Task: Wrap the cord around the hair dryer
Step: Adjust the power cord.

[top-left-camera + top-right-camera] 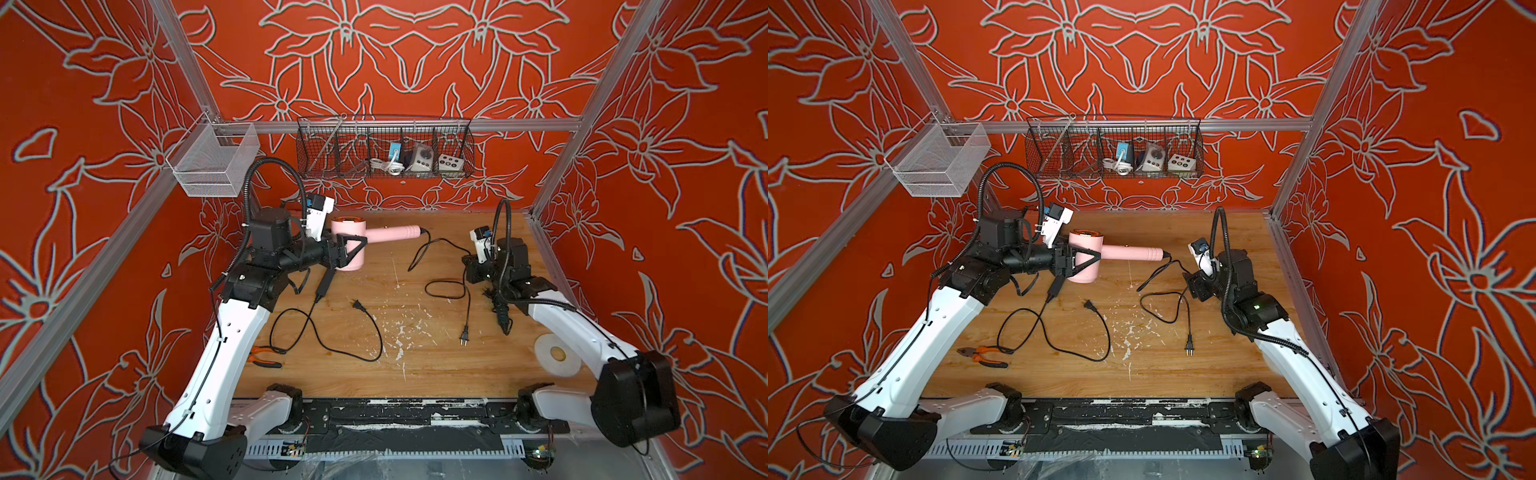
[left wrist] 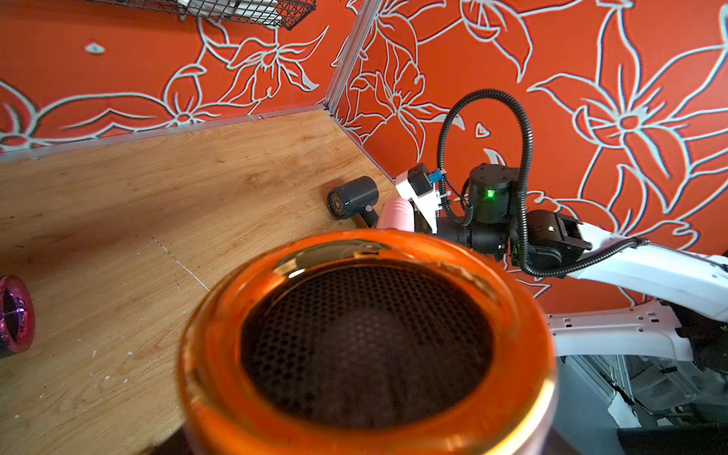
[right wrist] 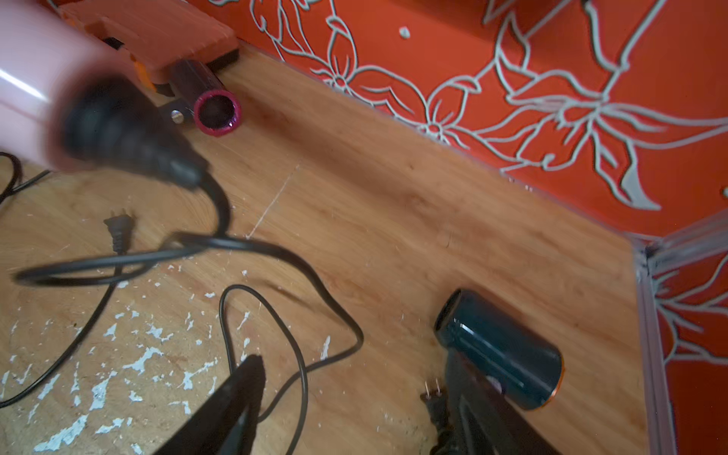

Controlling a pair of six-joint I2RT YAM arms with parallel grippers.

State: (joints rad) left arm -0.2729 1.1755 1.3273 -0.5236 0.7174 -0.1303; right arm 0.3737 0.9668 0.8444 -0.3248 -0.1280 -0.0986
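The right jaws stood wide and empty, well above the scuffed wooden worktop [image 1: 415,374]. Slack loops of the thin black cord [image 3: 256,245] lay just ahead of and beneath them, so the right arm [image 1: 582,328] was the nearer one to it. Beyond the loops, the pink plastic hair dryer [image 1: 390,233] pointed its long handle straight at those jaws. Farthest off, the left jaws were clamped across its barrel, the left arm [image 1: 232,332] stretched toward the right.
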